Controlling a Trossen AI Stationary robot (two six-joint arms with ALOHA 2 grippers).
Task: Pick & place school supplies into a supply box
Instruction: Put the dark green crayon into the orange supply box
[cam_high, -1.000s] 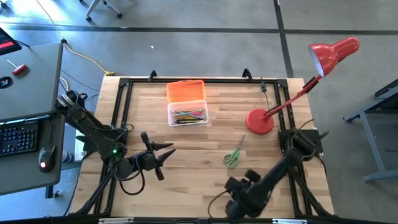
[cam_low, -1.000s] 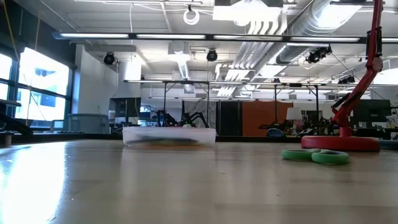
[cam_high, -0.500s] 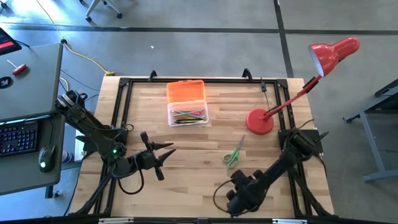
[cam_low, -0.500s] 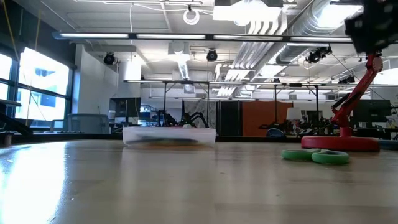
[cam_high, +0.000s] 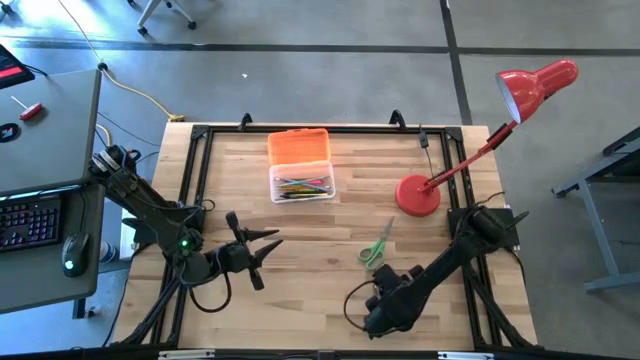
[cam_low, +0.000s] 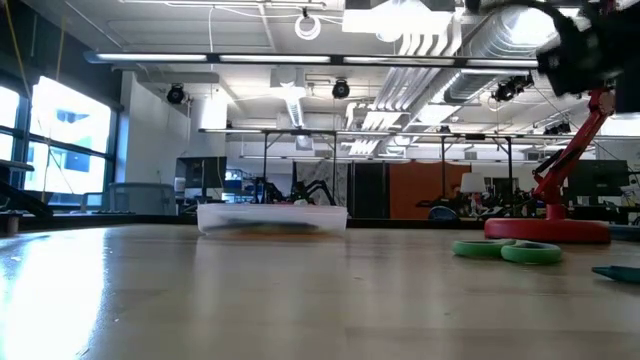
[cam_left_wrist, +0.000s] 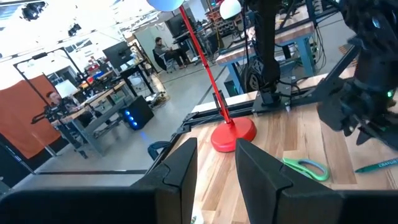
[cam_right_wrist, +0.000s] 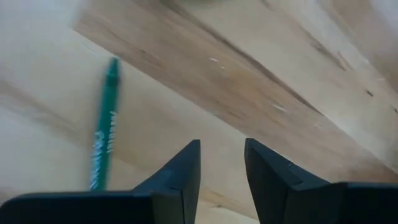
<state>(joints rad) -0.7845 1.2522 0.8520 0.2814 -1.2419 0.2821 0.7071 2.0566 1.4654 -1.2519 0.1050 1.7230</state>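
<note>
Right wrist view looks almost straight down past the right gripper (cam_right_wrist: 222, 163), whose fingers are parted by a narrow gap and hold nothing. A teal pen (cam_right_wrist: 102, 127) lies flat on the tabletop (cam_right_wrist: 298, 74), off to one side of the fingers rather than between them. That offset is the main risk, in my judgement: if the gripper descends where it hangs now, the fingers would meet bare wood and close on nothing, or one finger would land on the pen and roll it away. The gap also looks slim for a thin, round barrel lying flat, so a slightly misaligned closing could pinch one end and flick it.

From above, the right gripper (cam_high: 385, 308) hangs over the near part of the tabletop, with the green-handled scissors (cam_high: 376, 247) just beyond it and the red lamp (cam_high: 418, 194) farther on. A sideways correction toward the pen could sweep the arm into the scissors and shove them.

The supply box (cam_high: 302, 182) sits well away across the tabletop, its orange lid (cam_high: 299, 146) folded open behind it, with pens already inside. The long carry gives a weakly held pen time to slip.

The left gripper (cam_high: 262, 250) waits to the side, fingers spread and empty.
</note>
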